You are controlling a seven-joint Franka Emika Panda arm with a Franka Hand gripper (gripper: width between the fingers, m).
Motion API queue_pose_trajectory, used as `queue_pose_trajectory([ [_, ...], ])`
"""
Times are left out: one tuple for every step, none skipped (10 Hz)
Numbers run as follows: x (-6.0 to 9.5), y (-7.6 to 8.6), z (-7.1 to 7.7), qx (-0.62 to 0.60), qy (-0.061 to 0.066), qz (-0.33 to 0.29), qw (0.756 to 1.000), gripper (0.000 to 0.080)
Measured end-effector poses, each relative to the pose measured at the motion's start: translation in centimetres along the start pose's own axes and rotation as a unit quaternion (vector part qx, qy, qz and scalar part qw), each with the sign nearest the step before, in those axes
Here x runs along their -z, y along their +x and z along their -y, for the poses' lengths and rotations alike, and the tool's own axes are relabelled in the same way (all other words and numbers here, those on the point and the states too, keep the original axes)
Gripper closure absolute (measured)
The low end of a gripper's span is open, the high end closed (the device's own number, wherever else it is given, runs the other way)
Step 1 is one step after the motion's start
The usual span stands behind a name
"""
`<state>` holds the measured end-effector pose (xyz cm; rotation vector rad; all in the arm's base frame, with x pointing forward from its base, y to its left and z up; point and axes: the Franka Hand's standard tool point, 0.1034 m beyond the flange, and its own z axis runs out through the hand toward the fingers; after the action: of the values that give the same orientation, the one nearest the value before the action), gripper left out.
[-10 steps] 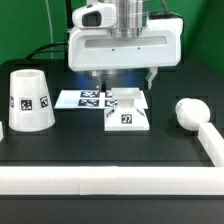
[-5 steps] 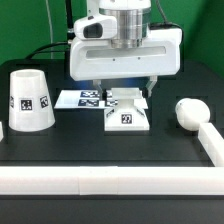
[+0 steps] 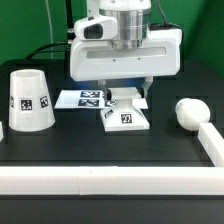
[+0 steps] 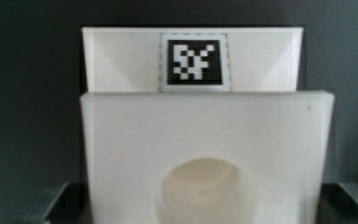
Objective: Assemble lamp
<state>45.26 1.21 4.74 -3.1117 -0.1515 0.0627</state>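
The lamp's flat square base (image 3: 125, 117) lies on the black table in the middle, tag facing the camera. My gripper (image 3: 123, 95) hangs right over its rear part, closed on the base, with one finger on each side of the base and gripping it. In the wrist view the base (image 4: 194, 110) fills the picture, with its tag and its round socket hole (image 4: 204, 190), and the dark fingertips (image 4: 48, 205) press against its edges. The tapered shade (image 3: 30, 100) stands at the exterior view's left. The round-topped bulb post (image 3: 188, 112) lies at the exterior view's right.
The marker board (image 3: 82, 98) lies flat just behind and to the left of the base. A white rail (image 3: 100, 180) runs along the table's front, and another (image 3: 212, 145) down the right side beside the bulb post. A green wall is behind.
The gripper has come down lower over the base. The base now sits a little turned.
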Motion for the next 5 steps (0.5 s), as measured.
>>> queue_pose_trajectory([
  [0.00, 0.00, 0.00, 0.000, 0.000, 0.000, 1.000, 0.0266],
  [0.00, 0.00, 0.00, 0.000, 0.000, 0.000, 1.000, 0.0266],
  [0.00, 0.00, 0.00, 0.000, 0.000, 0.000, 1.000, 0.0266],
  [0.00, 0.00, 0.00, 0.000, 0.000, 0.000, 1.000, 0.0266],
  [0.00, 0.00, 0.00, 0.000, 0.000, 0.000, 1.000, 0.0266],
])
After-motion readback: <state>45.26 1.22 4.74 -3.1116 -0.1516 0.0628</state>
